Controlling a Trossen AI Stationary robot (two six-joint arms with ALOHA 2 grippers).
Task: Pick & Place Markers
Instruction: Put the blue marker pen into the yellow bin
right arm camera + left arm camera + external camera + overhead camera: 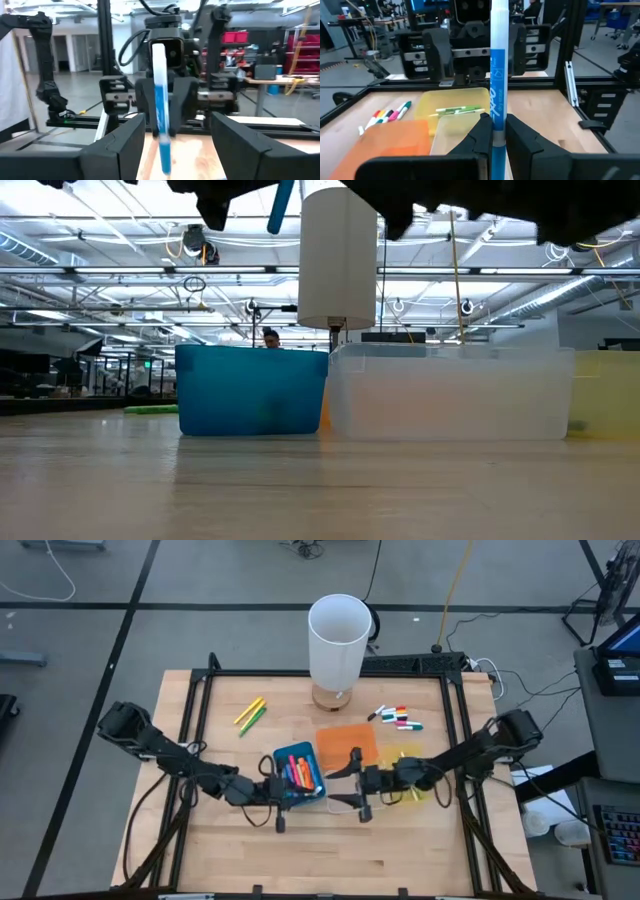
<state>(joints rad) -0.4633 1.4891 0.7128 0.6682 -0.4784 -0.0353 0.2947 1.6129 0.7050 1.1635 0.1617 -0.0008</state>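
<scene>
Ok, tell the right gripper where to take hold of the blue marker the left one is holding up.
Grip the blue marker on its bare upper barrel, above the left gripper, whose fingers clamp the lower part. It stands upright, so come in level from the right gripper's side, facing it, open fingers straddling the barrel, probably just above the blue label.

Blue marker [498, 75]: top cut by frame edge. Blue bin [300, 775] contents beside it too small to count.
</scene>
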